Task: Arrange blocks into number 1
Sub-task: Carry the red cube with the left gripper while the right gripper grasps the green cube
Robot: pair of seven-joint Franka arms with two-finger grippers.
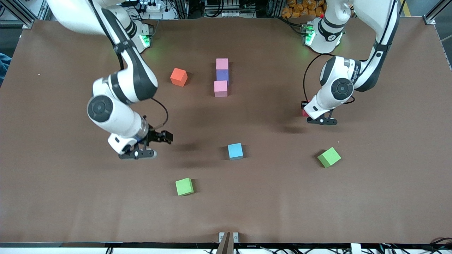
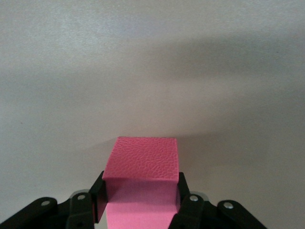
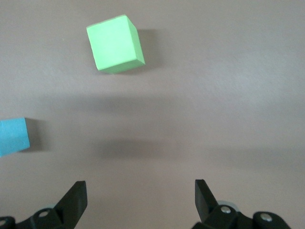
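Note:
Two pink blocks (image 1: 222, 64) (image 1: 220, 88) and a purple block (image 1: 222, 75) between them form a short column at mid-table. My left gripper (image 1: 306, 113) (image 2: 140, 193) is down at the table toward the left arm's end, shut on the red block (image 1: 304, 112) (image 2: 145, 160), with a finger against each side. My right gripper (image 1: 168, 137) (image 3: 140, 195) hangs open over bare table, holding nothing. An orange block (image 1: 179, 77) lies beside the column. The light blue block (image 1: 235, 151) (image 3: 13, 136) and two green blocks (image 1: 184, 186) (image 3: 116, 44) (image 1: 329, 157) lie nearer the front camera.
The brown table (image 1: 388, 197) carries only the scattered blocks. Both arm bases stand along its edge farthest from the front camera.

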